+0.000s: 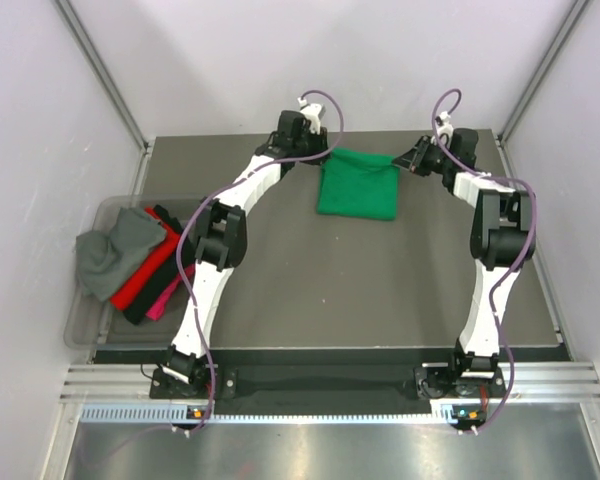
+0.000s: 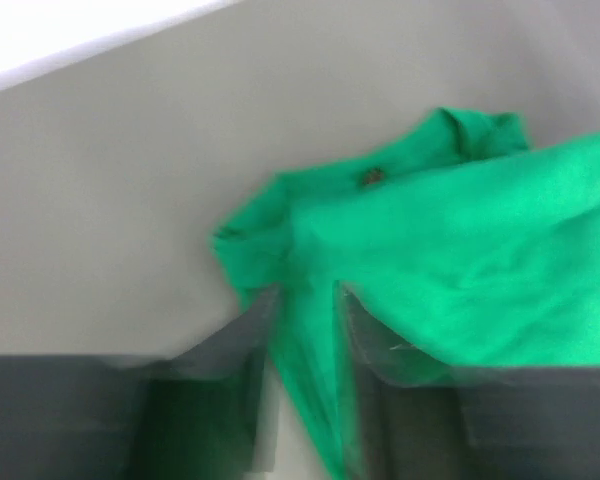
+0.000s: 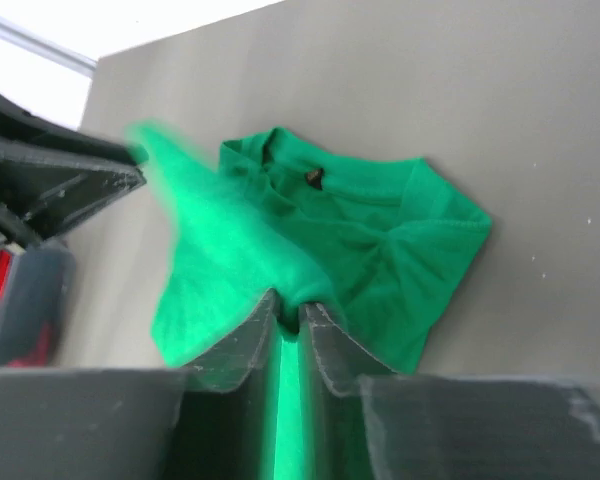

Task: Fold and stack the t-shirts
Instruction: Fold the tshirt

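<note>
Slightly open around a fold of the green t-shirt (image 2: pixel 460 250) with the left fingers (image 2: pixel 235 345), and pinching its opposite side between the right fingers (image 3: pixel 325 340), these nearly touching with cloth between. Lies folded into a rough square at the far middle of the table (image 1: pixel 330 290), flanked by both wrists. Well apart at the left edge, heaped in the clear bin (image 1: pixel 85 325): grey t-shirt (image 1: pixel 110 255), red t-shirt (image 1: pixel 145 275), pink t-shirt (image 1: pixel 163 297), with the elbow of the left arm (image 1: pixel 218 235) standing between that heap and the green cloth.

Green t-shirt (image 1: pixel 357 184) lies folded far centre; grey (image 1: pixel 115 250), red (image 1: pixel 143 276), pink (image 1: pixel 165 297) t-shirts heaped left
</note>
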You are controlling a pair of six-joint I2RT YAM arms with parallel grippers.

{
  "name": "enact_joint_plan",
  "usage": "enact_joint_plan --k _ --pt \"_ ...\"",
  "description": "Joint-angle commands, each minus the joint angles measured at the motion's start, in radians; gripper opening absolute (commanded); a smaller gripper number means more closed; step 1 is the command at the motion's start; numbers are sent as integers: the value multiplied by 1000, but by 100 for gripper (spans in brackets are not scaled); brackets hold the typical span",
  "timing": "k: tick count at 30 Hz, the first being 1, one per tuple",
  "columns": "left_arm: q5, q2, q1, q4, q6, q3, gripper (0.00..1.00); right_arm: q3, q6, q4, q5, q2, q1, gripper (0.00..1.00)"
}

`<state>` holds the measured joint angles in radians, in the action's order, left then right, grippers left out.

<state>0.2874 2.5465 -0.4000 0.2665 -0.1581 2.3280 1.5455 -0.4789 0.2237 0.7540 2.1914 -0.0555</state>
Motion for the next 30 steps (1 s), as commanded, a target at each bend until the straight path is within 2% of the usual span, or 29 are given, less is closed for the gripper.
enact_joint_plan --k 1,2,3,6,9,10,11,12,14,17,18,19,20,22,30 --pt "-106 0 13 -124 34 59 50 74 16 88 17 14 -17 30" --pt "-150 -8 12 -124 48 65 59 86 19 88 24 8 -20 37" --pt "-190 -17 10 -124 52 74 72 90 19 86 39 -14 -24 56" --pt "-280 -77 10 -98 46 68 84 68 32 62 70 -65 -52 61" --pt "-252 -164 15 -36 37 -2 83 27 136 -52 79 -145 -64 67" --pt "-219 -243 24 -47 20 -60 82 24 225 -152 79 -153 -63 67" --pt "-179 -291 29 -118 11 -228 81 12 258 -196 79 -159 -63 68" --pt "-97 -334 32 -156 2 -307 79 1 281 -249 82 -166 -64 68" --pt "-39 -390 36 -145 -23 -396 76 -28 333 -288 84 -170 -64 69" --pt "83 -396 50 -66 -96 -433 74 -29 352 -343 91 -147 -64 69" --pt "128 -399 61 -94 -133 -459 74 -22 352 -365 100 -128 -64 69" --pt "236 -408 82 -133 -206 -490 73 -19 347 -368 105 -121 -63 69" --pt "268 -413 90 -169 -239 -551 73 -19 342 -369 110 -116 -63 69" --pt "300 -413 102 -220 -285 -588 73 -33 333 -351 116 -110 -63 68" --pt "314 -396 105 -205 -284 -608 74 -10 326 -368 108 -52 -63 68"
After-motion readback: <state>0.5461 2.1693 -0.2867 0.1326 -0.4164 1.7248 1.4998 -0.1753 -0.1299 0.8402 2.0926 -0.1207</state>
